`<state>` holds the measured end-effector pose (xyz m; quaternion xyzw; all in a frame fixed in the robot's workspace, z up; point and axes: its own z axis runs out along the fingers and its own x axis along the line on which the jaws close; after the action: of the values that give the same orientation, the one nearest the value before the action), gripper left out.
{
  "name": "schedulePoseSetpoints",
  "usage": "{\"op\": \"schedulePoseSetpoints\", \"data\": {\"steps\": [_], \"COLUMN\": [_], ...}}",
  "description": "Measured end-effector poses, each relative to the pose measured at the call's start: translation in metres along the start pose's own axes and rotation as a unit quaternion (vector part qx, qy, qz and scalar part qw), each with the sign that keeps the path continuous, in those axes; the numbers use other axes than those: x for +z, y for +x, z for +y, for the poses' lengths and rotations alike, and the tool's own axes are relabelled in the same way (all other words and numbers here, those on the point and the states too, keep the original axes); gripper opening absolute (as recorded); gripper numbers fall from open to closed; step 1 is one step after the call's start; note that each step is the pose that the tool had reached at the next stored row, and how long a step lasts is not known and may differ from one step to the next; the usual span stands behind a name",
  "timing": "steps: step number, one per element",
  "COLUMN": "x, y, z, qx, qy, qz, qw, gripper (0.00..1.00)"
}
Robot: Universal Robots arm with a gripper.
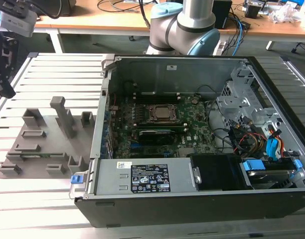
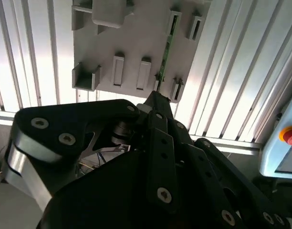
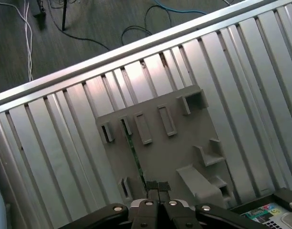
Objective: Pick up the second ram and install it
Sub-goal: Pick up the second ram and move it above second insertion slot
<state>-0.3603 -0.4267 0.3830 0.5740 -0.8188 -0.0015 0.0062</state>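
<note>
In the second wrist view the second ram stands on edge in its slot of the grey holder tray. It is not yet picked up, so I judge that both lifting and installing are left. The gripper hangs above the tray, clear of the stick, its jaws pressed together on nothing. In the first wrist view the fingertips meet in line with one end of the stick and point down at the tray. In the exterior view the gripper sits at the upper left of the frame, high over the tray and well apart from the open computer case at centre-right
</note>
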Motion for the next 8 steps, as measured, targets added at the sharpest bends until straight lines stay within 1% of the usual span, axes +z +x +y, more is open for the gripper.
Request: {"op": "schedulePoseSetpoints", "data": {"steps": [3,6,8], "x": [0.0,0.0,0.0], "y": [0.0,0.0,0.0], "z": [0.0,0.0,0.0], "qx": [-0.028,-0.054,-0.066], "qy": [0.0002,0.0004,0.0005], "qz": [0.0003,0.0005,0.0006], "qw": [0.9996,0.9985,0.9978], "gripper": [0.11,0.11,0.11]}}
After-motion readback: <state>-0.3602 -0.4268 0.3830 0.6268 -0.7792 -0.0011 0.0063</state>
